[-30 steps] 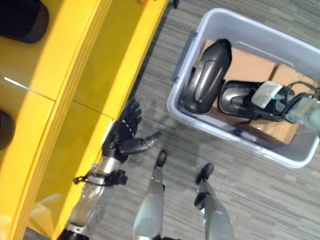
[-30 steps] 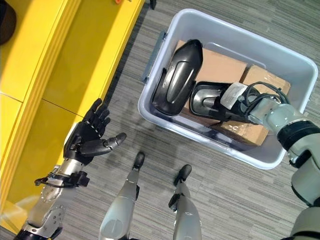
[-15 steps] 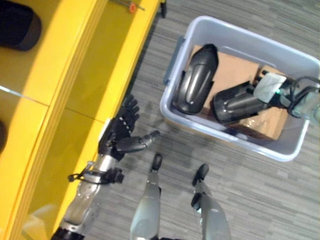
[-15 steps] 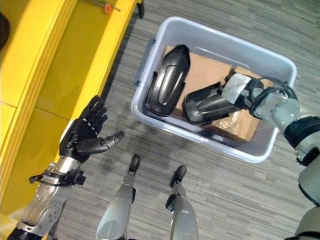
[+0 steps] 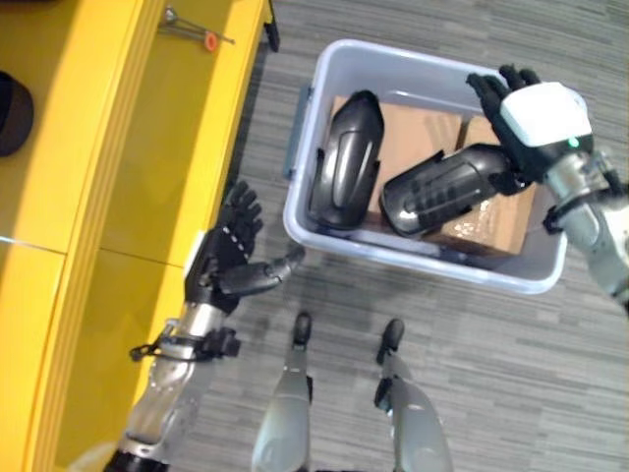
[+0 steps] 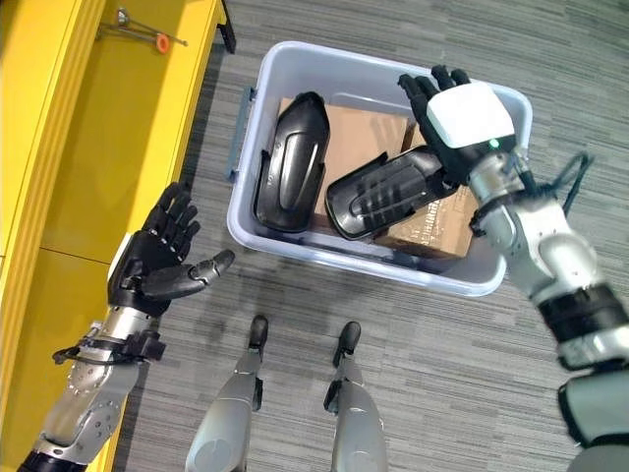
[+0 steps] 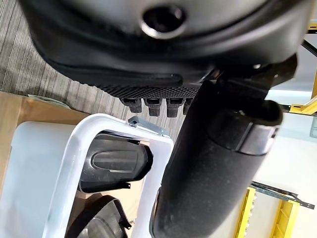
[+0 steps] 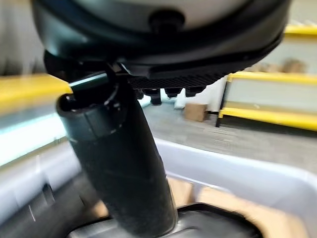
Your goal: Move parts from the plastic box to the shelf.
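A pale grey plastic box (image 5: pixel 313 231) stands on the floor with two black moulded parts in it. One part (image 5: pixel 344 162) lies along the box's left side. The other part (image 5: pixel 442 187) lies tilted across the cardboard, its right end under my right hand (image 5: pixel 526 123). That hand has a white cover on its back; its fingers are straight and spread, and its thumb (image 8: pixel 119 163) reaches over the part (image 8: pixel 203 220). My left hand (image 5: pixel 228 258) hovers open and empty over the floor between the yellow shelf (image 5: pixel 147 147) and the box. The box rim (image 7: pixel 74 163) and a part (image 7: pixel 116 163) lie beyond its thumb.
Brown cardboard boxes (image 5: pixel 496 216) line the bottom of the plastic box under the parts. On the shelf lie an orange-tipped tool (image 5: pixel 192 28) and a dark round object (image 5: pixel 12 108). Grey striped carpet (image 5: pixel 511 374) surrounds the box.
The whole picture has shifted, so the camera moved. My right hand has risen and turned, its fingers now spread straight, and the right part has tipped up. The left hand keeps its pose.
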Controlling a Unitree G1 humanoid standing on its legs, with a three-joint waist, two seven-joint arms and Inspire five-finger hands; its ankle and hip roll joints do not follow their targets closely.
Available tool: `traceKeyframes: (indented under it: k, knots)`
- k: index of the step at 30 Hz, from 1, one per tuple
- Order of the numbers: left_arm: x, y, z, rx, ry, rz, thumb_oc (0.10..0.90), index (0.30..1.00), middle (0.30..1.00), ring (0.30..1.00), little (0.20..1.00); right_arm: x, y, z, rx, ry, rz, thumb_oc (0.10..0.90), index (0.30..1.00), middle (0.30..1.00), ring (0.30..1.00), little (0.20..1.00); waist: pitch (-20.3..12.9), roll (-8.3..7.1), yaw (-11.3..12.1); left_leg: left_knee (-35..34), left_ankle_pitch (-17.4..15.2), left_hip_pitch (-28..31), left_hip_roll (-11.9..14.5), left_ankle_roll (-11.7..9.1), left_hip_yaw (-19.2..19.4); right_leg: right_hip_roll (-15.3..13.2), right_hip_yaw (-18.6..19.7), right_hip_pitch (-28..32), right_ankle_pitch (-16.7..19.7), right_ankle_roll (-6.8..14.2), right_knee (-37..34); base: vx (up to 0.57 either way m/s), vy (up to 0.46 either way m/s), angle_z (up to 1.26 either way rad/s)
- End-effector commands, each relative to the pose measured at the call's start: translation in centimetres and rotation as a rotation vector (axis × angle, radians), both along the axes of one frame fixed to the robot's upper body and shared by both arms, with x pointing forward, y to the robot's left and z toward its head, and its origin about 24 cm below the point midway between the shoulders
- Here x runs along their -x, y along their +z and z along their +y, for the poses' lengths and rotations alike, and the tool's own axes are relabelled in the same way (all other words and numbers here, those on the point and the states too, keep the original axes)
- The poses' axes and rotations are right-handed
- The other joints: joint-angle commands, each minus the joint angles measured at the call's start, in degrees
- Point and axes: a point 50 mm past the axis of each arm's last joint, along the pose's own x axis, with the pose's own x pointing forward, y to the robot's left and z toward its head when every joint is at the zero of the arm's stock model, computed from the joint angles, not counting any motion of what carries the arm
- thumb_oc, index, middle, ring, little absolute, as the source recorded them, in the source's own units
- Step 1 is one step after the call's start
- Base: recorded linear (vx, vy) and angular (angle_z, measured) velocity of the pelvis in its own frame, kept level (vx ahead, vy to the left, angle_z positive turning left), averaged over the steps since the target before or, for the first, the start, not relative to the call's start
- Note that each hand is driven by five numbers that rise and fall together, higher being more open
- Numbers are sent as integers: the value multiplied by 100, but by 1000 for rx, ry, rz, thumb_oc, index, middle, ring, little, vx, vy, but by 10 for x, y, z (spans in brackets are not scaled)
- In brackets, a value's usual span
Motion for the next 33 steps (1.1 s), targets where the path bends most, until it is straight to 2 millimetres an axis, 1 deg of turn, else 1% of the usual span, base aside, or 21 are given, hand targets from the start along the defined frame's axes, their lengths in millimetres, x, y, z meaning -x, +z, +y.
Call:
traceKeyframes:
  k: [1, 6, 7, 9, 11, 12, 13, 14, 15, 17, 20, 23, 25, 28, 29, 31, 33]
  knots:
    - [12, 32, -9, 58, -46, -198, 900, 1000, 1000, 1000, 1000, 8, 33, 7, -169, 98, -165, 900, 1000, 1000, 1000, 1000, -580, -162, -39, -255, -336, 526, 179, 83, 144, -349, 499, -132, -614, 510, 728, 8, -14, -13]
    - [13, 28, -8, 76, -35, -176, 900, 1000, 1000, 1000, 1000, 20, 8, 17, -524, 258, -153, 900, 1000, 1000, 1000, 1000, -626, -169, -125, -255, -346, 577, 195, 86, 207, -321, 561, -145, -615, 509, 733, 2, -12, -6]
    - [14, 28, -8, 77, -37, -170, 900, 1000, 1000, 1000, 1000, 22, 3, 18, -560, 270, -144, 900, 1000, 1000, 1000, 1000, -639, -179, -130, -261, -347, 588, 200, 86, 221, -320, 580, -147, -616, 511, 729, 0, 0, 0]
    - [15, 27, -8, 87, -39, -162, 900, 1000, 1000, 1000, 1000, 24, -3, 22, -681, 314, -158, 900, 1000, 1000, 1000, 1000, -655, -180, -139, -269, -348, 602, 195, 88, 250, -311, 604, -159, -597, 513, 719, -3, -15, -6]
    - [15, 26, -8, 84, -38, -158, 900, 1000, 1000, 1000, 1000, 26, -6, 24, -707, 322, -156, 900, 1000, 1000, 1000, 1000, -668, -185, -145, -266, -350, 604, 199, 88, 263, -308, 617, -166, -597, 512, 718, 0, -7, -7]
    - [15, 26, -8, 84, -39, -157, 900, 1000, 1000, 1000, 1000, 26, -8, 24, -750, 324, -168, 900, 1000, 1000, 1000, 1000, -676, -185, -150, -270, -352, 606, 197, 88, 271, -306, 628, -170, -593, 514, 712, -4, 0, -7]
    - [15, 26, -9, 89, -37, -155, 900, 1000, 1000, 1000, 1000, 26, -8, 24, -800, 329, -196, 900, 1000, 1000, 1000, 1000, -680, -175, -157, -269, -351, 604, 196, 86, 284, -306, 640, -178, -586, 516, 708, -11, 4, -11]
    - [15, 26, -9, 90, -32, -155, 900, 1000, 1000, 1000, 1000, 24, -13, 26, -903, 339, -221, 900, 1000, 1000, 1000, 1000, -675, -158, -164, -265, -353, 596, 199, 84, 304, -300, 665, -206, -578, 515, 709, -19, 8, -11]
    - [14, 26, -11, 93, -30, -154, 900, 1000, 1000, 1000, 1000, 24, -12, 29, -992, 364, -257, 900, 1000, 1000, 1000, 1000, -664, -135, -176, -256, -350, 585, 200, 82, 321, -294, 675, -220, -569, 510, 707, -18, 3, -10]
    - [13, 24, -12, 98, -23, -145, 900, 1000, 1000, 1000, 1000, 23, -14, 33, -1107, 381, -299, 900, 1000, 1000, 1000, 1000, -653, -111, -181, -254, -353, 581, 198, 85, 349, -293, 711, -248, -555, 517, 705, -8, 1, -3]
    - [11, 23, -16, 98, -25, -138, 900, 1000, 1000, 1000, 1000, 19, -17, 42, -1217, 401, -314, 900, 1000, 1000, 1000, 1000, -627, -79, -179, -233, -360, 564, 196, 79, 367, -288, 742, -266, -551, 510, 700, 0, 0, 0]
    - [10, 23, -19, 96, -33, -136, 900, 1000, 1000, 1000, 1000, 16, -15, 44, -1271, 408, -330, 900, 1000, 1000, 1000, 1000, -607, -49, -175, -221, -368, 557, 184, 81, 373, -297, 755, -281, -548, 506, 707, 0, 0, 0]
    - [9, 23, -23, 98, -44, -136, 900, 1000, 1000, 1000, 1000, 9, -11, 48, -1335, 401, -355, 900, 1000, 1000, 1000, 1000, -586, 2, -173, -210, -366, 543, 172, 79, 382, -305, 774, -309, -533, 503, 710, 0, 0, 0]
    - [8, 23, -22, 104, -28, -137, 900, 1000, 1000, 1000, 1000, 2, -6, 48, -1432, 392, -395, 900, 1000, 1000, 1000, 1000, -553, 50, -165, -213, -359, 526, 163, 76, 418, -302, 792, -353, -522, 497, 719, -6, 3, -2]
    - [7, 22, -21, 107, -15, -130, 900, 1000, 1000, 1000, 1000, -3, -4, 52, -1485, 395, -405, 900, 1000, 1000, 1000, 1000, -525, 77, -159, -215, -352, 526, 167, 71, 438, -290, 818, -383, -516, 496, 729, -11, 3, -6]
    - [6, 21, -21, 103, -7, -125, 900, 1000, 1000, 1000, 1000, -4, -4, 53, -1505, 392, -412, 900, 1000, 1000, 1000, 1000, -514, 88, -159, -217, -354, 529, 172, 72, 449, -287, 821, -392, -515, 495, 733, -3, -5, -4]
    - [6, 18, -23, 103, -5, -114, 900, 1000, 1000, 1000, 1000, -5, -5, 53, -1578, 389, -433, 900, 1000, 1000, 1000, 1000, -486, 117, -163, -222, -356, 534, 175, 71, 451, -285, 831, -394, -513, 494, 735, 0, 0, 0]
